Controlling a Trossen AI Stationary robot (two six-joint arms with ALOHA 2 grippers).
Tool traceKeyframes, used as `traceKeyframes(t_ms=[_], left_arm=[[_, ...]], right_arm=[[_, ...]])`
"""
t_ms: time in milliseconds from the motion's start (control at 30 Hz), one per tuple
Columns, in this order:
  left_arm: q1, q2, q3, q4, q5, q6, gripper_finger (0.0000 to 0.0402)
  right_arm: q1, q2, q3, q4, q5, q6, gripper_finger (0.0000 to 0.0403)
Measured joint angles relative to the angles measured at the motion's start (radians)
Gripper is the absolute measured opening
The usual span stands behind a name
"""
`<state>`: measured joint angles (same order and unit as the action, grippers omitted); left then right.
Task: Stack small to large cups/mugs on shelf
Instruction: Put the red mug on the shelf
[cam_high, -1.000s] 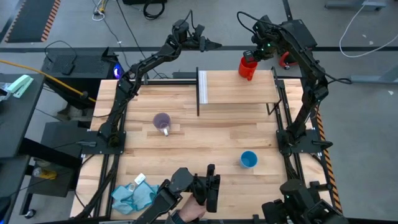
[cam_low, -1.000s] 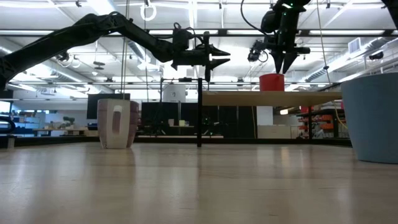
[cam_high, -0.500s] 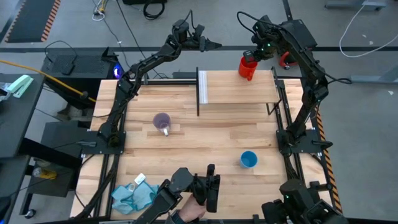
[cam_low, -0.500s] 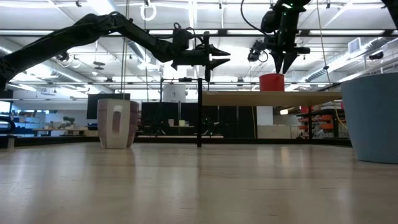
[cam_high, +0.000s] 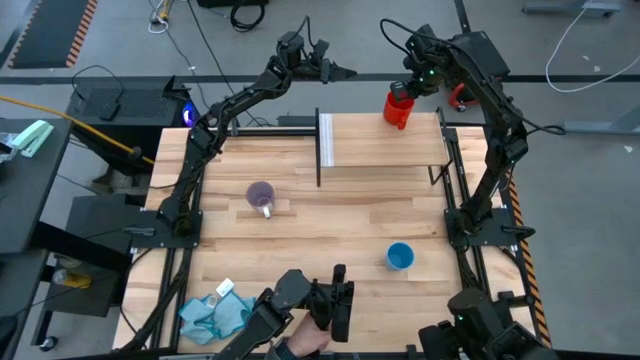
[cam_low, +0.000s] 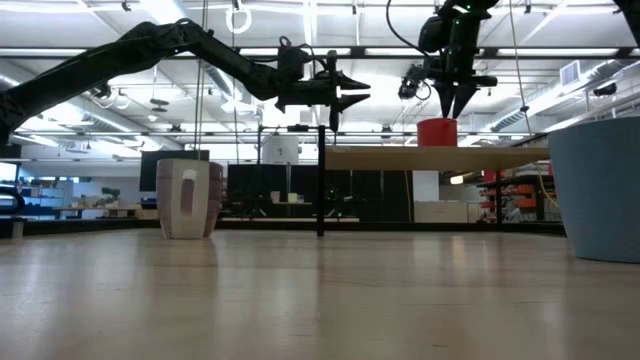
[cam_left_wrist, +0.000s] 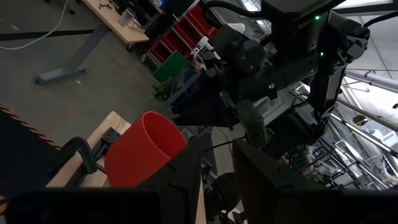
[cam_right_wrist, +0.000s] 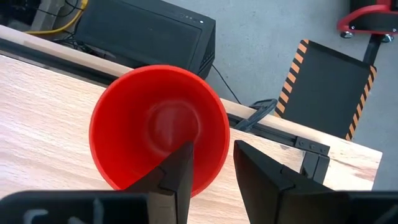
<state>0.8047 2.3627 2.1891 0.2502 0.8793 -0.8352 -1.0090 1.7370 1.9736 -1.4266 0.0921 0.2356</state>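
Right gripper (cam_low: 456, 110): I see it at the red mug's rim, fingers pointing down and spread apart with the mug's wall between them — one inside the mug, one outside in my right wrist view.
Red mug: upright on the shelf (cam_high: 385, 150), at its far right corner, mouth up; in my right wrist view I look straight into it.
Left gripper (cam_high: 345, 71): held in the air beyond the shelf's far edge, pointing sideways toward the right arm; its fingers stand slightly apart and carry nothing.
Shelf: raised light-wood platform at the far side of the table (cam_high: 330, 230), white panel (cam_high: 325, 141) at its left end; only the red mug stands on it.
Purple-grey mug (cam_high: 261, 196): on the tabletop left of centre, in front of the shelf — well apart from both grippers.
Light-blue cup (cam_high: 400, 256): on the tabletop near the front right, upright.
Blue cloth (cam_high: 215, 314): crumpled at the front left corner.
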Motion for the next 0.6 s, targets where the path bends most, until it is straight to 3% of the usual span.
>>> traceKeyframes(t_ms=[467,600], left_arm=[[0.000,0.000,0.000,0.000,0.009,0.000,0.0101],[0.000,0.000,0.000,0.000,0.009,0.000,0.0099]], right_arm=[[-0.002,0.000,-0.001,-0.004,0.007,-0.017,0.0123],[-0.001,0.000,-0.055,0.001,0.004,-0.020,0.0123]])
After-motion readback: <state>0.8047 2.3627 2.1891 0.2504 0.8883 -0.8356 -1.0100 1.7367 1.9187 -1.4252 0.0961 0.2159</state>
